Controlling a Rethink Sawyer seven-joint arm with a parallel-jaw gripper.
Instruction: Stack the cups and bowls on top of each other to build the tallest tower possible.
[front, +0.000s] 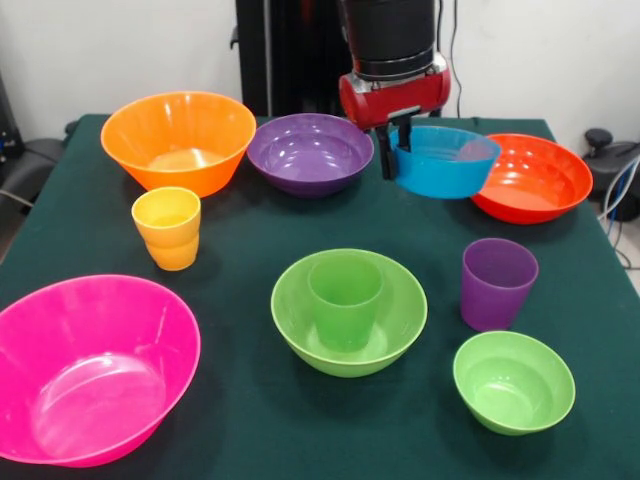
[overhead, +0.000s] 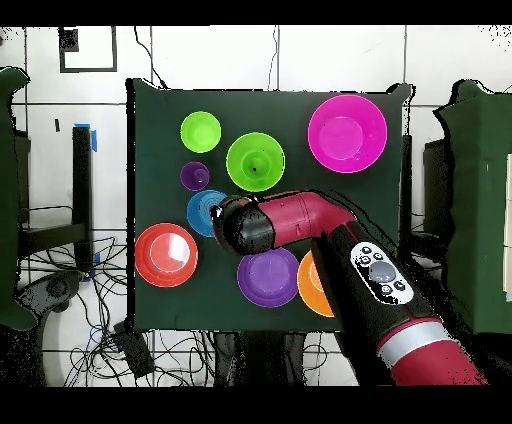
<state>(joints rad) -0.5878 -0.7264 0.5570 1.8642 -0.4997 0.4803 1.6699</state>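
While the green cup (front: 345, 300) already stands inside the lime-green bowl (front: 349, 311) at the middle of the table (front: 250, 420), that is all the tower there is so far. The claw (front: 393, 152) is pinched on the left rim of the blue bowl (front: 443, 160), which looks tilted and perhaps lifted (hard to be sure) between the purple bowl (front: 310, 152) and the red-orange bowl (front: 530, 176). The purple cup (front: 497, 283), small green bowl (front: 513, 381) and yellow cup (front: 168, 227) stand apart, unstacked.
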